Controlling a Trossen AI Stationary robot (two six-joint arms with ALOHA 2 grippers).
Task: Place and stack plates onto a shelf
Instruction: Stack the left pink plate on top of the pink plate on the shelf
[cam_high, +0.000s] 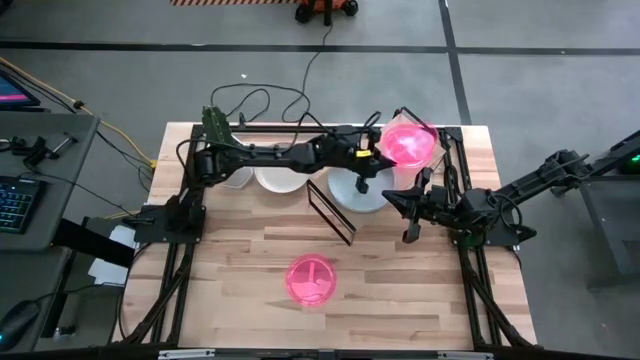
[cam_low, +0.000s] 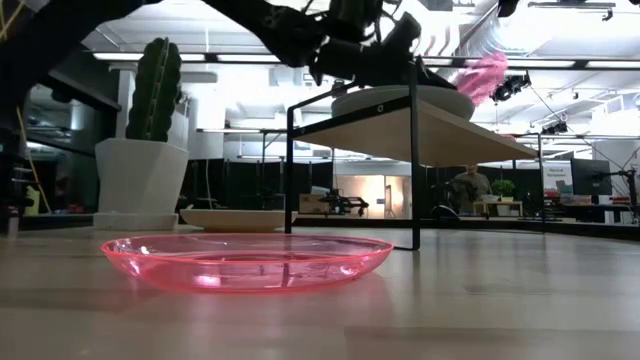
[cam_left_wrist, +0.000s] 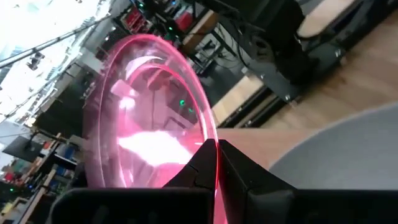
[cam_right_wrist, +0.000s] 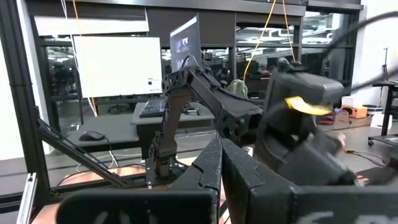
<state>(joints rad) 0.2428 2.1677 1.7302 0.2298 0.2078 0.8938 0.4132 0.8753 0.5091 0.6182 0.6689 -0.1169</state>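
My left gripper (cam_high: 385, 149) is shut on a translucent pink plate (cam_high: 408, 142) and holds it tilted over the far right part of the table, above the far right end of the shelf. A pale grey plate (cam_high: 360, 190) lies on the shelf top. A second pink plate (cam_high: 312, 280) rests flat on its base on the tabletop near the front. One whitish plate lies at the far left, partly under the left arm. My right gripper (cam_high: 392, 197) hangs shut at the right side, touching nothing. My left gripper pinches the pink plate's rim (cam_left_wrist: 211, 134) between its two fingers, one finger on each face of the plate. It reaches in roughly level from the table's left. The plate is lifted clear and stands tilted on edge, rising beyond the fingers.
A green cactus in a white pot (cam_low: 150, 130) stands at the far left. The shelf's black leg frame (cam_high: 332, 212) stands mid-table. Black rails (cam_high: 470, 280) run along the table's left and right sides. Bare tabletop lies around the near pink plate.
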